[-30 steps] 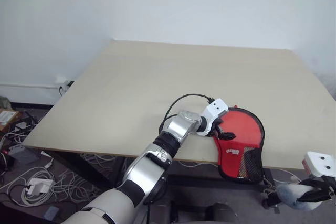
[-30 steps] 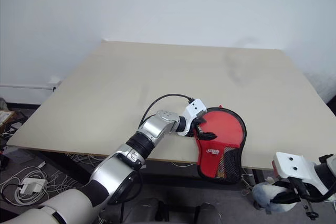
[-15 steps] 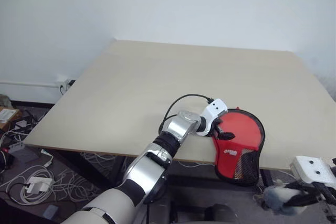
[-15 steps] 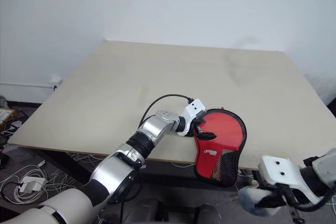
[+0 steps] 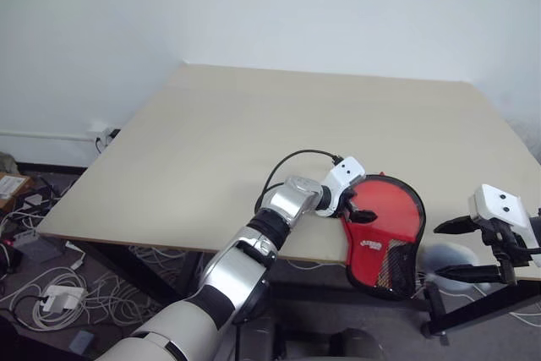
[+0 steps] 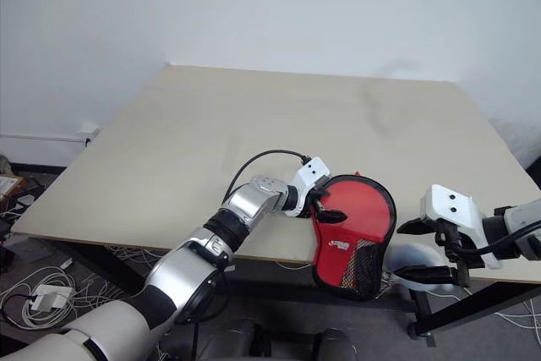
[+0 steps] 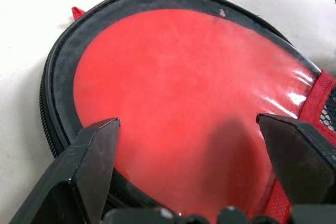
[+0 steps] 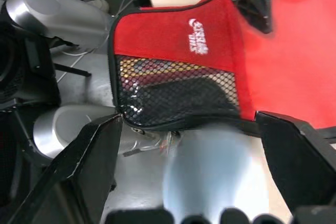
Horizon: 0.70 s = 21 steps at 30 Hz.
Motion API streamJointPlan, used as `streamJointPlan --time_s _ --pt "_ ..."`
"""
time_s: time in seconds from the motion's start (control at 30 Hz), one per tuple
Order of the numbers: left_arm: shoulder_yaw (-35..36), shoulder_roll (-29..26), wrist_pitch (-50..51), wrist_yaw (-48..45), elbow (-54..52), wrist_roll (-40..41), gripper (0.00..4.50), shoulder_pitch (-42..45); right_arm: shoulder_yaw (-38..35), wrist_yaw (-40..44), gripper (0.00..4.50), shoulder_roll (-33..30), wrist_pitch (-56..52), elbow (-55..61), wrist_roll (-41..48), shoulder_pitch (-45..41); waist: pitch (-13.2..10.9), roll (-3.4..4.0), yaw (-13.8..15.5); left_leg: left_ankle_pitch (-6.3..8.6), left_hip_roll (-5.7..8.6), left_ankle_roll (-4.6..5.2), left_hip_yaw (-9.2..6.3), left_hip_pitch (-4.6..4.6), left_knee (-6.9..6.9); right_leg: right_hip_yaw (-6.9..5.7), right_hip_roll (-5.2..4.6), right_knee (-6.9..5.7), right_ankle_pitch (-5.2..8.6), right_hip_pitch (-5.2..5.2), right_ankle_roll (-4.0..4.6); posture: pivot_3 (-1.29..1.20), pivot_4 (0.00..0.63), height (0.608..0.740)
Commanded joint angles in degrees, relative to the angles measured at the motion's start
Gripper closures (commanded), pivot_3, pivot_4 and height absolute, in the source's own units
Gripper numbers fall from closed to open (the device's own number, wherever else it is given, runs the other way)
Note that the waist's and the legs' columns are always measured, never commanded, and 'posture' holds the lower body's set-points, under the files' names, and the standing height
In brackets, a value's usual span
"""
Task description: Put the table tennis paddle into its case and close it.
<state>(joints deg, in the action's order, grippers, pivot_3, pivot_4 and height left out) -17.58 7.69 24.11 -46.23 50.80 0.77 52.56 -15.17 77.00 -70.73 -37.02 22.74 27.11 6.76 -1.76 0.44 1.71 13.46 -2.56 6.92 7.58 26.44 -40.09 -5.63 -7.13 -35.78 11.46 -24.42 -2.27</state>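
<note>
The case lies at the table's front edge, red with black edging; its black mesh end hangs over the edge. The paddle is hidden; a dark shape shows behind the mesh. My left gripper is open over the case's round part, one finger on each side of the red face. My right gripper hangs open just off the front edge, right of the mesh end. A pale grey lump sits blurred between its spread fingers, gripped by neither.
The beige table runs back to a white wall. Its black frame passes under the right gripper. Cables and a power strip lie on the floor at the left.
My right gripper has risen a little, moved towards the case and opened, letting go of the pale lump. The left arm has kept still.
</note>
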Motion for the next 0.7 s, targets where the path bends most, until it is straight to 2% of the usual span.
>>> streamJointPlan --time_s 0.03,0.3,0.47,0.63,0.7 --pt "0.7 -0.4 0.8 0.7 2.3 -0.8 0.0 1.0 -1.3 -0.9 0.34 0.6 -0.9 -0.8 2.1 -3.0 0.0 0.01 -0.1 0.0 0.0 0.0 0.0 0.0 0.0 0.0 0.0 0.0 0.0 0.0 0.0 0.0 0.0 0.724" --pt "3.0 -4.8 -0.2 -1.5 0.0 0.2 0.0 2.7 0.4 -9.9 0.34 7.1 -5.8 -8.0 5.1 -19.6 0.1 0.14 -0.8 0.0 0.0 -0.01 0.0 0.05 0.02 0.0 0.04 0.0 -0.02 -0.08 0.01 0.0 0.0 0.724" --pt "5.8 -8.1 1.7 -3.7 -3.1 2.4 0.0 3.2 0.1 -13.5 0.34 10.4 -6.9 -11.5 5.7 -24.1 0.0 0.17 -1.1 -0.01 0.02 -0.01 0.02 0.11 0.03 0.0 0.03 0.01 -0.02 -0.12 0.01 0.0 0.0 0.724" --pt "6.2 -17.5 2.3 -13.4 -16.7 4.8 0.0 -0.6 2.2 -13.9 0.34 11.0 -6.2 -12.4 4.5 -23.7 0.0 0.17 -1.2 -0.01 0.06 -0.01 0.07 0.16 0.03 0.05 -0.01 0.04 -0.18 -0.17 0.27 0.0 0.0 0.724" --pt "7.0 -23.7 4.0 -18.6 -25.4 7.2 0.0 -4.5 2.9 -15.0 0.34 12.2 -6.4 -11.8 4.6 -23.6 0.0 0.2 -1.6 -0.06 0.05 -0.1 0.08 0.15 0.03 0.06 0.01 0.03 -0.19 -0.19 0.27 0.0 0.0 0.724"
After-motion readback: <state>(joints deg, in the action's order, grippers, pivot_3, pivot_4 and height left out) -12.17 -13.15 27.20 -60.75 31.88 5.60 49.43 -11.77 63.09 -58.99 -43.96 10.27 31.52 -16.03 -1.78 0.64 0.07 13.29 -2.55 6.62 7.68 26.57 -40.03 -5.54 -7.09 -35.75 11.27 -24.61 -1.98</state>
